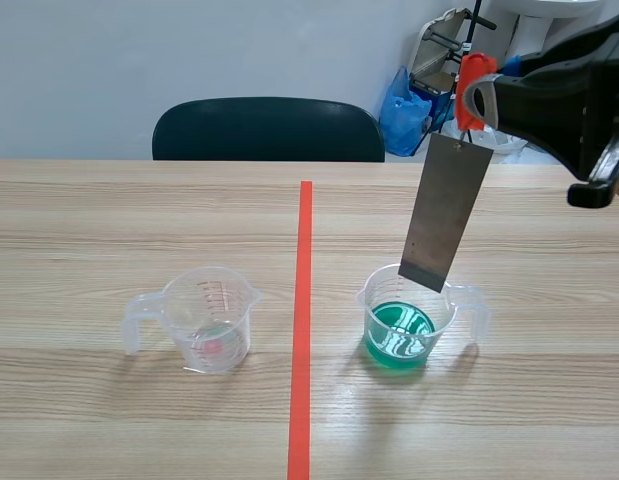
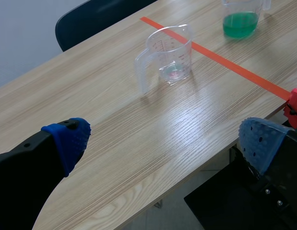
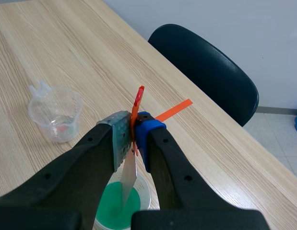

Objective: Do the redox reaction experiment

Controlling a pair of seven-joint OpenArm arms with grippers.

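The right gripper is clamped on an orange clip, pads pressed to both its sides. From the clip a grey metal plate hangs tilted, its lower edge at the rim of the green cup. This clear handled cup holds green liquid; whether the plate touches the liquid cannot be told. The cup stands just right of the tape line on the table.

The left gripper hangs with its jaws wide apart and nothing between them, over the table's near edge. Ahead of it stands the clear cup, left of the line. It bears red scale marks, too small to read.

Behind the table are a dark chair and a blue bag.
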